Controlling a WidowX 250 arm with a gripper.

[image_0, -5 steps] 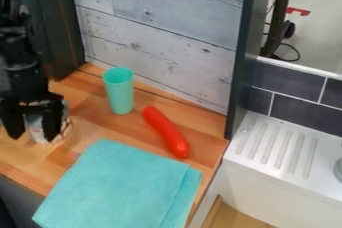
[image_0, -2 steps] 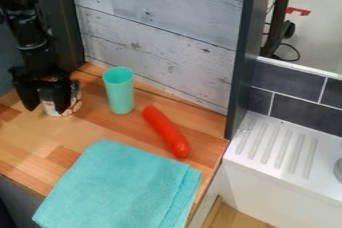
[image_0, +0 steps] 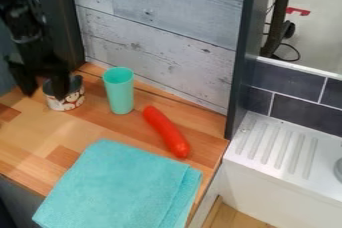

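With the jaws (image_0: pixel 45 95) parted wide beside the patterned cup (image_0: pixel 67 103), nothing clamped, a light, stiff, perhaps slick shell is suggested, best pinched at the rim.

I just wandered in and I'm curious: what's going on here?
A black robot arm has its gripper at a patterned cup on the counter. Its fingers are apart, one overlapping the cup; I can't tell whether they touch. Nearby are an upright green cup, a red sausage shape and a folded cloth.
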